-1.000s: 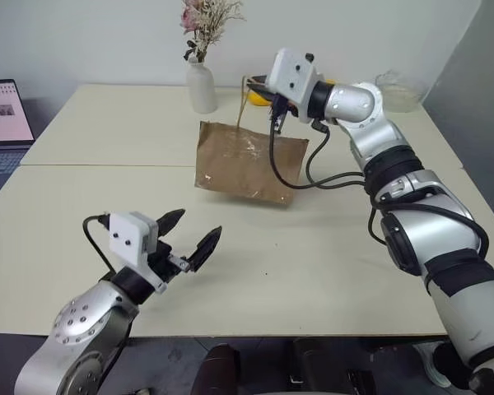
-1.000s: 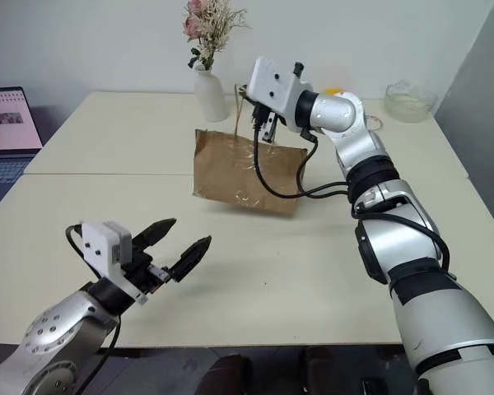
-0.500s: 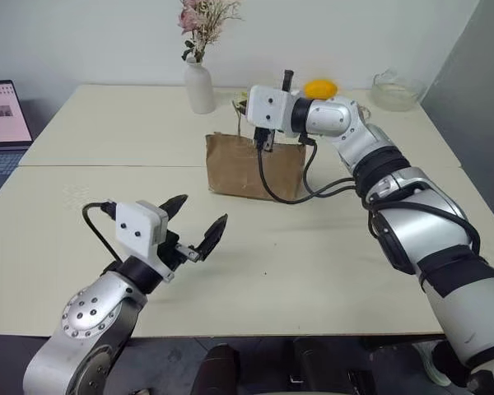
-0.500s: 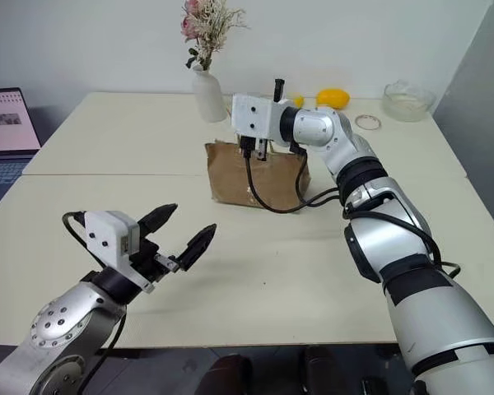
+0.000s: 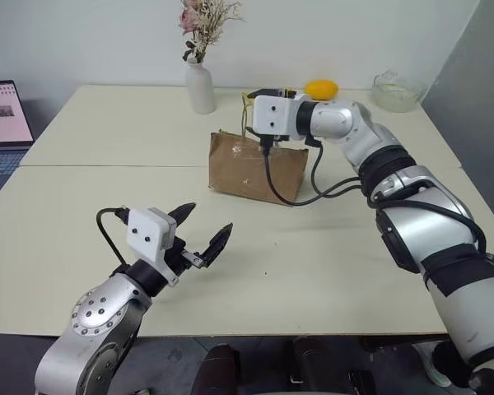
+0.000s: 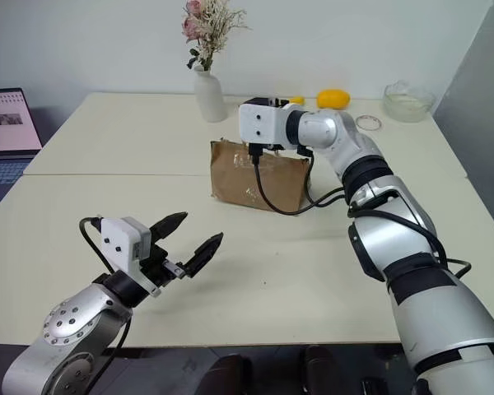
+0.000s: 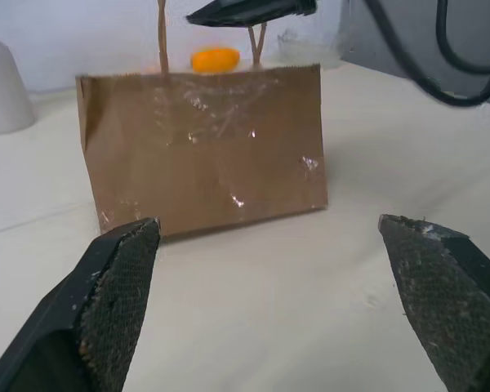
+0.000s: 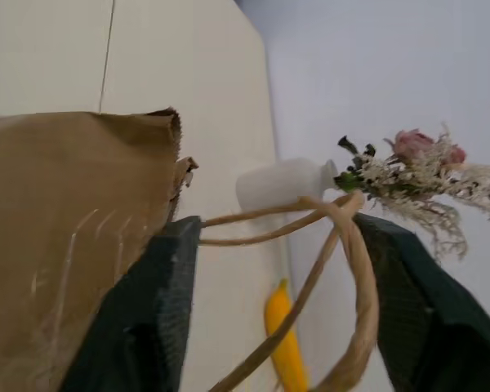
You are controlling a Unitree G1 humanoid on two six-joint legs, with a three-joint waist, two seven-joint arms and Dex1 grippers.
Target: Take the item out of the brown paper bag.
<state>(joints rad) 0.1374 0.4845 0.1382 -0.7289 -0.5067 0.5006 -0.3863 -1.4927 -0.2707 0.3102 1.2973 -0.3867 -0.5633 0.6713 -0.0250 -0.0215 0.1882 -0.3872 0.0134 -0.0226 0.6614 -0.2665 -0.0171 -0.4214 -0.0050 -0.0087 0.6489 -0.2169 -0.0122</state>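
- Right wrist view: right gripper (image 8: 269,327) is seen spread, bag handles (image 8: 327,269) lying between the fingers.
- Brown paper bag (image 5: 258,167) is stood on the table (image 5: 329,263), directly under it.
- Left gripper (image 5: 204,233) is held spread, well short of the bag.

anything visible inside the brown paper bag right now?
No. The brown paper bag stands upright on the table, and its paper walls hide the contents. The right hand is at its mouth with the tan loop handles between its open fingers.

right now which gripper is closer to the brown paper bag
Right. The right gripper is at the brown paper bag's top, its open fingers on either side of the handles. The left gripper hangs open well short of it, nearer the robot.
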